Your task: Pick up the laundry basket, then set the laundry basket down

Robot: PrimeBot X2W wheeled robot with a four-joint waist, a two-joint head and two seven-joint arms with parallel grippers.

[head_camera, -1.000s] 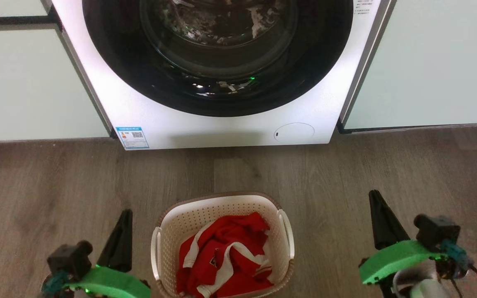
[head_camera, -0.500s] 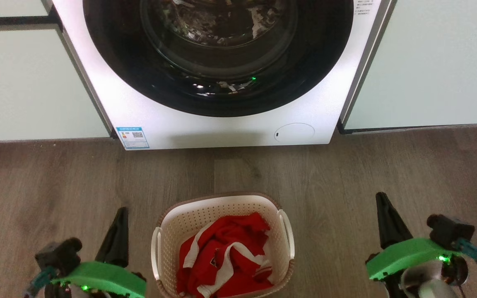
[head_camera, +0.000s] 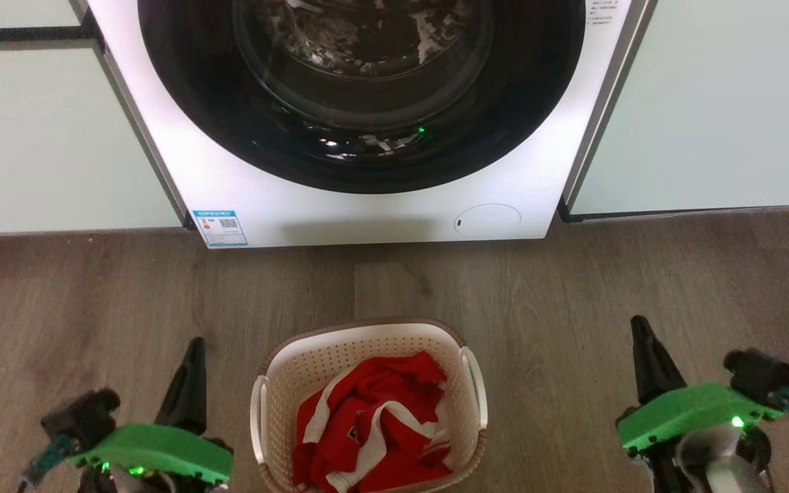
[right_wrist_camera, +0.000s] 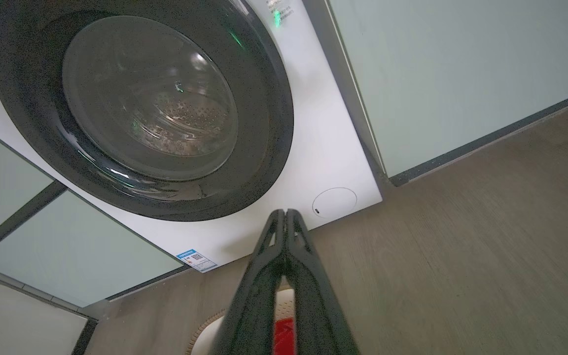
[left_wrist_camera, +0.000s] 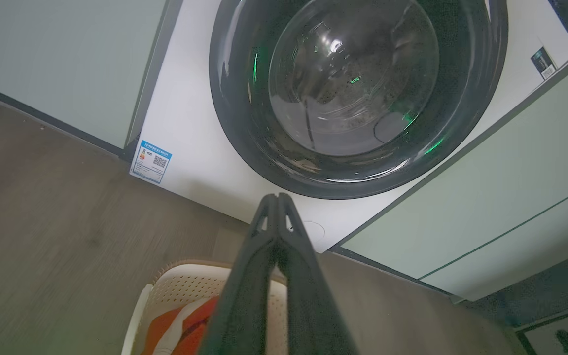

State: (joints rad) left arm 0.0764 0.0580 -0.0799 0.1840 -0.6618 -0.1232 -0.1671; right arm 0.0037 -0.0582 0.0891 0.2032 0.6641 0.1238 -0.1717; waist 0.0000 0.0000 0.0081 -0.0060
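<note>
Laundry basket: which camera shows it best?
Head view: the laundry basket shows nearly whole, with both handles and red clothing inside. Left wrist view catches one corner behind the left gripper; right wrist view, a rim sliver.

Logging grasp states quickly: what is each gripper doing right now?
Left gripper: closed, holding nothing, apart from the laundry basket.
Right gripper: closed, holding nothing, apart from the laundry basket on its other side.

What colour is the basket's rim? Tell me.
Brown, with a woven look: the rim tops the cream basket. The head view shows it best.
</note>
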